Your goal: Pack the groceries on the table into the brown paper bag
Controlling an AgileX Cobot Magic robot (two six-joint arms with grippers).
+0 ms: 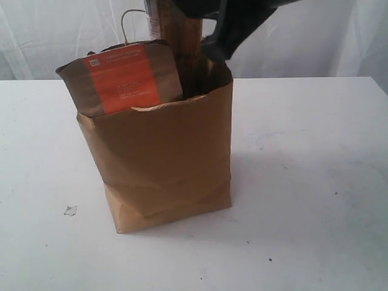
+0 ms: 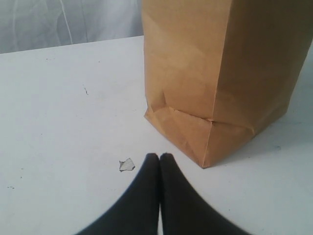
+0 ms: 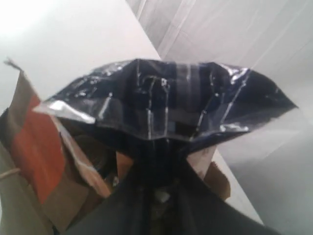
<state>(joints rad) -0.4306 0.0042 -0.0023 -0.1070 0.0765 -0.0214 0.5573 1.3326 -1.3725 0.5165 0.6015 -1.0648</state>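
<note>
In the exterior view the brown paper bag (image 1: 163,163) stands upright on the white counter (image 1: 315,182), its kraft paper creased, with a folded base. One twisted loop handle (image 1: 128,21) shows behind its rim. A small kraft pouch (image 1: 121,79) sticks out of the bag's mouth on the left. Its orange label carries a small white square mark and lines of white print too fine to read. Beside it the long spaghetti packet (image 1: 185,36) rises out of the bag, cut off by the frame's top edge, with the black right gripper (image 1: 213,43) against its upper part. A tiny pale scrap (image 1: 70,210) lies on the counter near the bag. The left wrist view shows the left gripper (image 2: 160,161) clenched, its tapered black fingers pressed together with nothing between them, close to the bag's bottom corner and the scrap. The right wrist view shows the right gripper (image 3: 159,183) grasping the packet just under its flared, crimped end of dark glossy film, above the open bag. The bag's contents are dim and hard to make out.
</note>
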